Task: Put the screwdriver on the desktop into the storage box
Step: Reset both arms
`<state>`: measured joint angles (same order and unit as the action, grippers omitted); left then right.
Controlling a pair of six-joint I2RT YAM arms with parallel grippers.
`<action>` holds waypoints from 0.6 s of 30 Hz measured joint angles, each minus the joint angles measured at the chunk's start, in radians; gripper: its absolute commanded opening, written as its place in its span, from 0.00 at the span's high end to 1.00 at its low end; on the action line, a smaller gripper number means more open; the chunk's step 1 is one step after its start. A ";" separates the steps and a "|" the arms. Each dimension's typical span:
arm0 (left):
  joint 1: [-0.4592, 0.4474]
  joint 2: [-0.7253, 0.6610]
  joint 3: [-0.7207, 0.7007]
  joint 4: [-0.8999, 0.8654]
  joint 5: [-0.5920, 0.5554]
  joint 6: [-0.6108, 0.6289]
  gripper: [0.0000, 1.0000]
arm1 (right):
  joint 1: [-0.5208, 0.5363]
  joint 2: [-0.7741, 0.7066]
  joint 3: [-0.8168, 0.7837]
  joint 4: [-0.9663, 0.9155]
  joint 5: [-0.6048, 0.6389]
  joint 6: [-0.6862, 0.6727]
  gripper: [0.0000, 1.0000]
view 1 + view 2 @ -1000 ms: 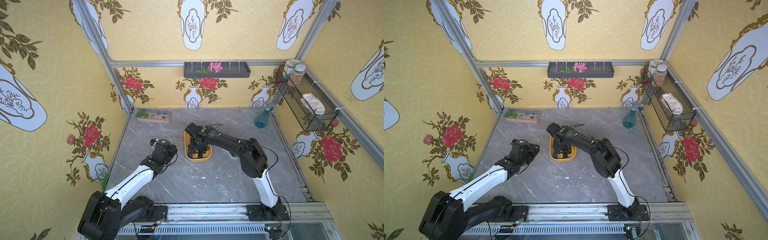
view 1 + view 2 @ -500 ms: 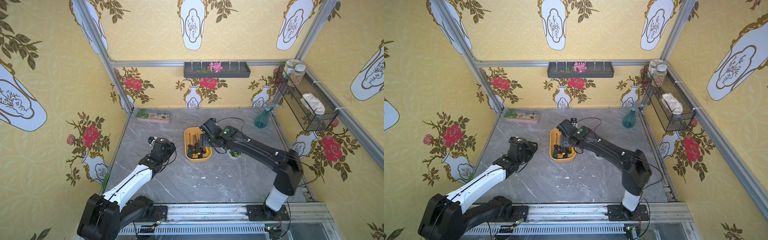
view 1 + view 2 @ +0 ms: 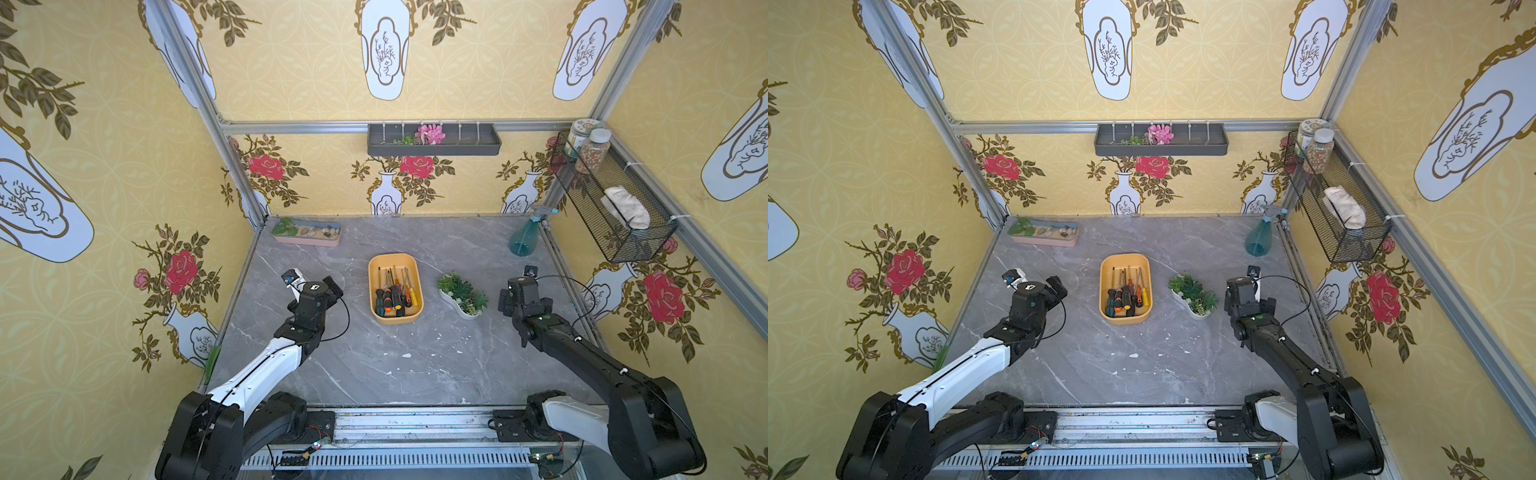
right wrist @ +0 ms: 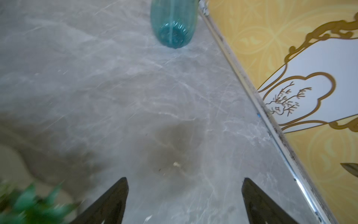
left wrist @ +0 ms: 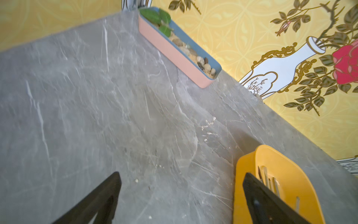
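The yellow storage box [image 3: 392, 259] [image 3: 1124, 258] stands in the middle of the grey marble desktop [image 3: 415, 365]. Several screwdrivers [image 3: 392, 293] [image 3: 1125, 295] lie side by side in it, handles towards the front. My left gripper [image 3: 313, 291] [image 5: 181, 176] hangs open over bare desktop just left of the box, and the box's corner [image 5: 244, 170] shows past one finger. My right gripper [image 3: 521, 291] [image 4: 185, 181] stands open over bare desktop on the right, past the succulents, with nothing between its fingers.
A white dish of green succulents [image 3: 461, 293] sits between the box and my right gripper. A pink tray of pebbles [image 3: 307, 237] is at the back left, a teal spray bottle [image 3: 523, 239] at the back right. A wire basket [image 3: 615, 208] hangs on the right wall.
My right arm has lifted out of the storage box and swung to the right side, opening its jaws. My left gripper has opened and stayed left of the box.
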<state>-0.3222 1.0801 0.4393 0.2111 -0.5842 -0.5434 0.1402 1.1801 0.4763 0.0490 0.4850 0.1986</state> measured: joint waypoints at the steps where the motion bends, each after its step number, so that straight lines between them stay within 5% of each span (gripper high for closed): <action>1: 0.010 -0.002 -0.023 0.053 -0.011 0.044 0.00 | -0.014 0.026 -0.030 0.080 -0.026 -0.026 0.09; 5: 0.068 0.002 -0.075 0.186 -0.023 0.152 0.00 | -0.056 0.156 -0.050 0.286 -0.105 -0.089 0.09; 11: 0.114 0.018 -0.105 0.333 -0.029 0.237 0.00 | -0.071 0.237 -0.286 0.700 -0.183 -0.142 0.03; 18: 0.195 0.048 -0.178 0.492 -0.009 0.292 0.00 | -0.106 0.241 -0.260 0.819 -0.220 -0.126 0.03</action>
<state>-0.1268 1.1278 0.2615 0.7036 -0.5934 -0.2516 0.0341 1.4216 0.2161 0.8684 0.2653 0.0727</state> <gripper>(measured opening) 0.996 0.974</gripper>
